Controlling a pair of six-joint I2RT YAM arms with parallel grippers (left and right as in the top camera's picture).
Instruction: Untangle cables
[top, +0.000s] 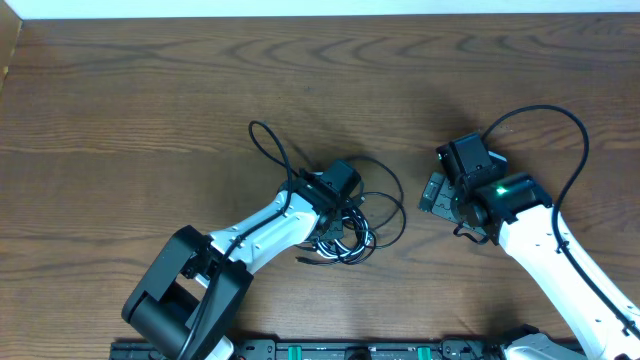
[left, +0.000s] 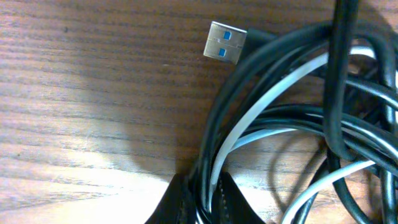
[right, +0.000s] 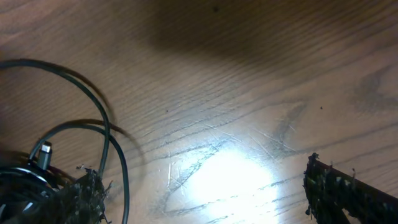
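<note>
You have two arms and two tools here, and one pile of cables (top: 350, 235).

Start close to you. The left tool (left: 205, 202) is closed tight on the cables. Its own camera shows black cord and white cord pinched together between its two fingers (left: 180, 202) at 6 o'clock. From above you cannot see that pinch, because the arm covers it.

The pile lies on the tabletop (top: 150, 90) near the middle, a bit toward 6 o'clock. The black cords cross so many times that you cannot count them. The white cord (left: 273, 84) shows as a few strands, and you cannot tell if it is one cord.

At 12 o'clock in the left camera there is one silver plug (left: 225, 42) with blue inside. It lies flat on the wood and touches a black cord.

The right tool (right: 202, 180) is at 3 o'clock from the pile, well apart from it. It is wide open and holds nothing. Its camera shows bare wood between the fingers, and black cord loops at 9 o'clock.

Farthest away, one black loop (top: 268, 140) sticks out of the pile toward 1 o'clock.
</note>
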